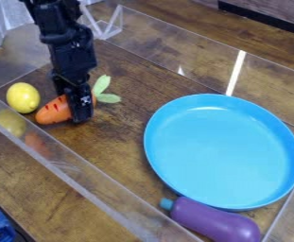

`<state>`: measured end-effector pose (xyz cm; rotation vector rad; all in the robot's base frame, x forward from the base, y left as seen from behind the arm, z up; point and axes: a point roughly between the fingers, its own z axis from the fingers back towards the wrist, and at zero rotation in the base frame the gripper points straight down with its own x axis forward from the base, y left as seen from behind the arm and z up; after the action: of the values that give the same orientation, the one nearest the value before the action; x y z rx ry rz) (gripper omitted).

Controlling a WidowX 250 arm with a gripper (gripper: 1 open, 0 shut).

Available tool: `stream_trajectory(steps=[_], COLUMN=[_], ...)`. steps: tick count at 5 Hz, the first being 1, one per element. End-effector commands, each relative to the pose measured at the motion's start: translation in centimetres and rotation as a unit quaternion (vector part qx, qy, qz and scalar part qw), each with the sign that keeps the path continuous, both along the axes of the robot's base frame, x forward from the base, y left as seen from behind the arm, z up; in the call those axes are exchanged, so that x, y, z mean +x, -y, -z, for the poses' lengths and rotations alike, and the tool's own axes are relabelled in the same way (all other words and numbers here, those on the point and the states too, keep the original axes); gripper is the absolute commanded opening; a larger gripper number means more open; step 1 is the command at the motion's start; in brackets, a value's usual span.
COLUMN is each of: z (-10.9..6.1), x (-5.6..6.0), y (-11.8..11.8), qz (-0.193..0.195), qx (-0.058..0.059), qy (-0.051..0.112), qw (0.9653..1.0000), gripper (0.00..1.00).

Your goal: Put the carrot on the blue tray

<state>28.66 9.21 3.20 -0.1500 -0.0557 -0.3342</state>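
Observation:
The orange carrot (53,112) with its light green leafy top (105,89) is at the left of the wooden table, just beside the yellow lemon. My black gripper (76,111) points straight down and is shut on the carrot's middle; the carrot's tip sticks out to the left of the fingers. The big round blue tray (222,151) lies on the table to the right, well apart from the carrot, with nothing on it.
A yellow lemon (25,97) sits left of the carrot. A purple eggplant (215,223) lies at the tray's near edge. A clear plastic wall (60,161) runs along the front, and white racks stand at the back left.

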Motion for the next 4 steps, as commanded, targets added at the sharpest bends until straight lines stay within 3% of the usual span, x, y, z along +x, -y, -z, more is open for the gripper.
stream_trajectory(steps=[1,3,4], z=[-3.7,-6.8,-6.5], x=[1.9,3.1,3.6], y=[1.5,8.4,13.0], qz=[-0.004,0.002,0.012], qx=[0.015,0.017,0.015], qy=[0.043,0.061,0.065], qw=[0.999,0.998,0.9977], gripper=[0.0,0.0,0.0])
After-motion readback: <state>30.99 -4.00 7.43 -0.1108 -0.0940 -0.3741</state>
